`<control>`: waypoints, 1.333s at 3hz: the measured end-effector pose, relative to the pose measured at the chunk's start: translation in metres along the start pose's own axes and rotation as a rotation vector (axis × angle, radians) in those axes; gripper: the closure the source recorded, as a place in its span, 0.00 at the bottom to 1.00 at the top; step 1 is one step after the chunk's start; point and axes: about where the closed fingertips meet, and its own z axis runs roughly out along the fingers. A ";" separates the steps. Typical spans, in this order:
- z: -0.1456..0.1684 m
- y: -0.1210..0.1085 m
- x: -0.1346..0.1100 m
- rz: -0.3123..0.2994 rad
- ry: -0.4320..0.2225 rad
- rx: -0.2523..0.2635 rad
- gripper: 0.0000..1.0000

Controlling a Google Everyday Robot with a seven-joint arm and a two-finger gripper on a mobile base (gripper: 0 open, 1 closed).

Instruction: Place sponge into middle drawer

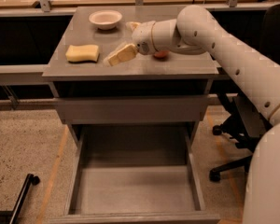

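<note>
A grey cabinet's tabletop (177,68) carries a white bowl (105,18) at the back and the pale yellow sponge (82,53) near its left edge. The gripper (113,58) hovers low just right of the sponge, not touching it; it is open. Below the closed top drawer (130,109), the middle drawer (135,192) stands pulled out.

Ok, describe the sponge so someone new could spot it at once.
Find the grey cabinet top above the open drawer. The sponge lies flat near its left edge, in front of the white bowl and just left of the robot's hand. It is the pale yellow block with pinched-in long sides, unlike the round bowl.
</note>
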 end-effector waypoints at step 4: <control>0.066 -0.017 -0.006 0.041 -0.078 -0.014 0.00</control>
